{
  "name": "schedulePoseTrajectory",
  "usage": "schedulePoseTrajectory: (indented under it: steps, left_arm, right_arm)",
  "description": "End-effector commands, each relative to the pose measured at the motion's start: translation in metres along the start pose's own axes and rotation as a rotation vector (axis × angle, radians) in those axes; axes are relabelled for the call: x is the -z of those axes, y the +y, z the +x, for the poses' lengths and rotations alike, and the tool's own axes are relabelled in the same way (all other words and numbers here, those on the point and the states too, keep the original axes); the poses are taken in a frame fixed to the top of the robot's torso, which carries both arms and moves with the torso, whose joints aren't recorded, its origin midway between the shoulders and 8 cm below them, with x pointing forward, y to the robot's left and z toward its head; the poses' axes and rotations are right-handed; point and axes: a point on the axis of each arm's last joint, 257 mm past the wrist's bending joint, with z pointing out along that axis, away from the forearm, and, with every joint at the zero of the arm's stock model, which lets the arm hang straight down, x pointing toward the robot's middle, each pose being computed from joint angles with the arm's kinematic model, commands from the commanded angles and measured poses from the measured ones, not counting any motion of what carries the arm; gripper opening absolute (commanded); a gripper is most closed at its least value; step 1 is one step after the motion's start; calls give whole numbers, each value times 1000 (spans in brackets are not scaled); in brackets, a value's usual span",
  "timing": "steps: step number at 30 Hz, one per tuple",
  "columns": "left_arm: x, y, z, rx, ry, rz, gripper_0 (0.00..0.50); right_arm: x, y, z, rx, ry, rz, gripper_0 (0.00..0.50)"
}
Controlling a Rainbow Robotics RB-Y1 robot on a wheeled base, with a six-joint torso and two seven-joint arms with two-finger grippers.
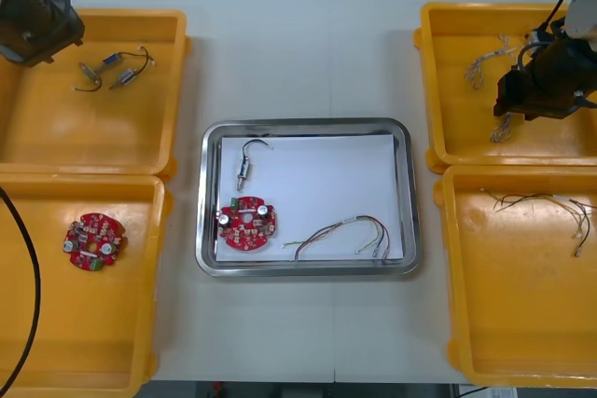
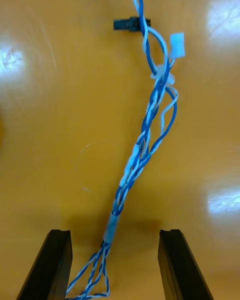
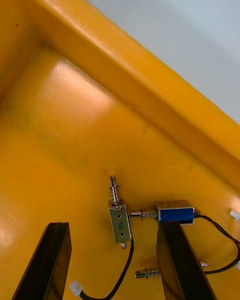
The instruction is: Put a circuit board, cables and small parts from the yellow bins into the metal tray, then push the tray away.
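Observation:
The metal tray (image 1: 308, 125), white inside, holds a red circuit board (image 1: 247, 224), a small metal part (image 1: 244, 172) with a black lead, and a red and yellow cable (image 1: 340, 235). My right gripper (image 1: 506, 107) hangs over the far right yellow bin (image 1: 438, 90). In the right wrist view it (image 2: 117, 265) is open just above the bin floor, and a twisted blue and white cable (image 2: 145, 145) runs between its fingers. My left gripper (image 1: 39, 34) is over the far left bin (image 1: 173, 90), open (image 3: 114, 262) above small metal parts (image 3: 120, 222).
The near left bin (image 1: 140, 342) holds another red circuit board (image 1: 93, 240). Thin dark cables (image 1: 546, 204) lie in the near right bin (image 1: 522, 323). More small metal parts with black leads (image 1: 117, 70) lie in the far left bin. Bare table surrounds the tray.

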Motion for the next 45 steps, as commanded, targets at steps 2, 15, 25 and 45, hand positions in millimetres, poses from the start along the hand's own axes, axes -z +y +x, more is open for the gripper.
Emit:
schedulePoseTrajectory:
  steps: [2, 15, 25, 45]
  left_arm:
    - [5, -34, -8, 139, -21, 73, 500]
    - [-8, -53, 23, 129, 19, 73, 500]
    - [-19, -31, 28, 102, 13, 5, 500]
    - [-38, -9, 30, 75, -31, -15, 415]
  right_arm:
    - [18, 22, -30, -5, -69, -25, 500]
    - [13, 24, -28, -7, -72, -19, 500]
    - [13, 24, -28, -2, -72, -18, 15]
    - [25, 18, -36, 0, -83, -27, 0]
